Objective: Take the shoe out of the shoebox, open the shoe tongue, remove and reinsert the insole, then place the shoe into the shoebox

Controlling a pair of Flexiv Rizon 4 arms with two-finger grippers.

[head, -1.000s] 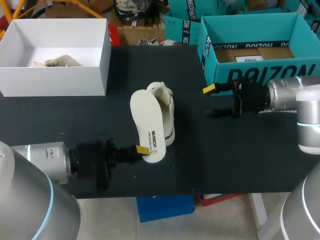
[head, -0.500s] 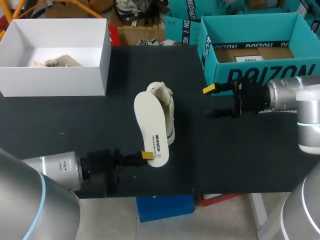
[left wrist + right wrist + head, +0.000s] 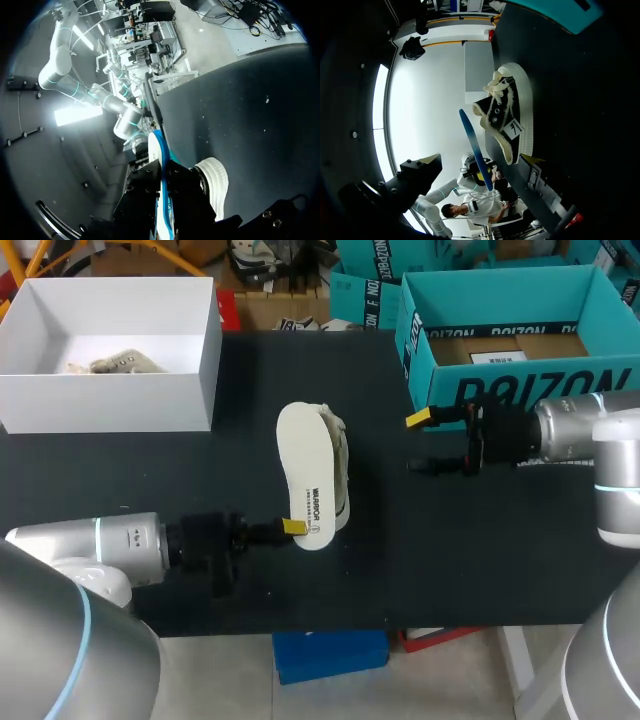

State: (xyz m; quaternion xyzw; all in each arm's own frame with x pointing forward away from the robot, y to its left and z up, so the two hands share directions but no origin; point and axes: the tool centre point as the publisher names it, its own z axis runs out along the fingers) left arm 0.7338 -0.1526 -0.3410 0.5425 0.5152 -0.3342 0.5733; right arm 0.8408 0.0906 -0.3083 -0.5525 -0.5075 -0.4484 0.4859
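Note:
A black canvas shoe (image 3: 340, 465) with cream laces lies on the black table (image 3: 450, 560), mostly hidden behind the cream insole (image 3: 306, 472). My left gripper (image 3: 291, 528) is shut on the insole's near end and holds it up against the shoe. In the left wrist view the insole (image 3: 158, 165) shows edge-on between the dark fingers, its underside blue, with the shoe's heel (image 3: 215, 181) beside it. My right gripper (image 3: 421, 443) stands open to the right of the shoe, holding nothing. Its wrist view shows the shoe (image 3: 509, 114) and the insole (image 3: 475, 147) ahead of the right gripper (image 3: 480, 161).
The teal shoebox (image 3: 418, 315) stands at the back right, just behind my right gripper, and shows in the right wrist view (image 3: 570, 10). A white box (image 3: 195, 360) at the back left holds a pale shoe (image 3: 112, 365).
My left gripper has carried the insole to the right and slightly away from me, so it now overlaps the shoe. The right arm has kept still.

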